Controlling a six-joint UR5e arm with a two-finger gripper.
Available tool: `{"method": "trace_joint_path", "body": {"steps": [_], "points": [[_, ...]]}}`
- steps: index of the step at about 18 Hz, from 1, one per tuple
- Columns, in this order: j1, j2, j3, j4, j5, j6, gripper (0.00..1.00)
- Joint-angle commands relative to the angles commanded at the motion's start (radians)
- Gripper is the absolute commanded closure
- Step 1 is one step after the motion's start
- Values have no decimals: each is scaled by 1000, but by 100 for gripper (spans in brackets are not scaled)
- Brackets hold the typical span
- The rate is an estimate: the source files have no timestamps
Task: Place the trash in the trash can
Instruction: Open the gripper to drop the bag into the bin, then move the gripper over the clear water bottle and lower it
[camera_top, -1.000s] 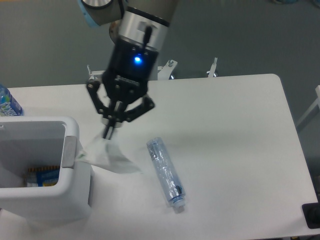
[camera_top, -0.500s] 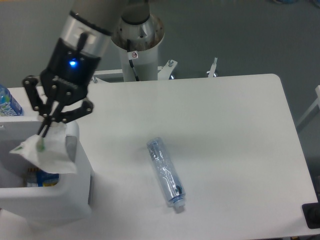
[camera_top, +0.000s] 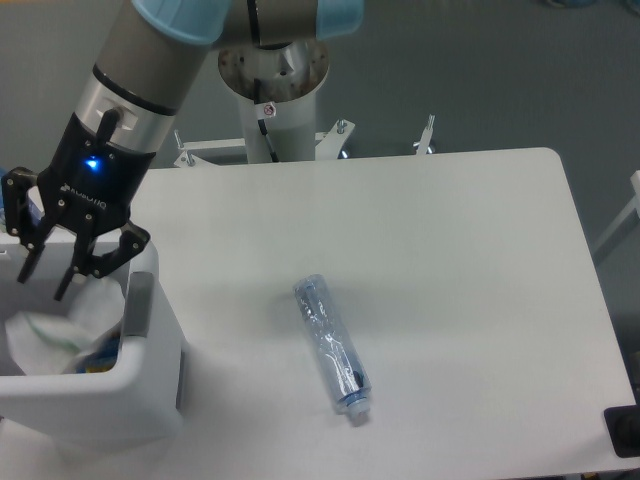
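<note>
The crushed clear plastic bottle (camera_top: 331, 347) with a whitish cap lies on its side on the white table, cap toward the front. The white trash can (camera_top: 150, 375) stands at the front left. A whitish flat plastic piece (camera_top: 55, 330) lies inside it, over some coloured packaging. My gripper (camera_top: 42, 279) hangs over the can's opening with its fingers (camera_top: 65, 281) spread apart and nothing between them. It is far to the left of the bottle.
The arm's base column (camera_top: 270, 95) stands behind the table's back edge. The table's right edge runs down at the far right (camera_top: 590, 290). A dark object (camera_top: 625, 430) sits at the bottom right corner.
My gripper carried the flat plastic piece left from the table to over the can, then opened. The piece now lies inside the can. The bottle has not moved.
</note>
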Motion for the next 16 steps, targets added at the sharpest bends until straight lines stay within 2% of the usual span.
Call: {"method": "trace_joint_path", "body": {"steps": [3,7,11,16], "points": [[6,3,-6,-2,17,-2,0],[43,2,9,-2,148,-5,0],[116,-44,29,5,207,-15,0],[210,-92,23,0,287,-17,0]]}}
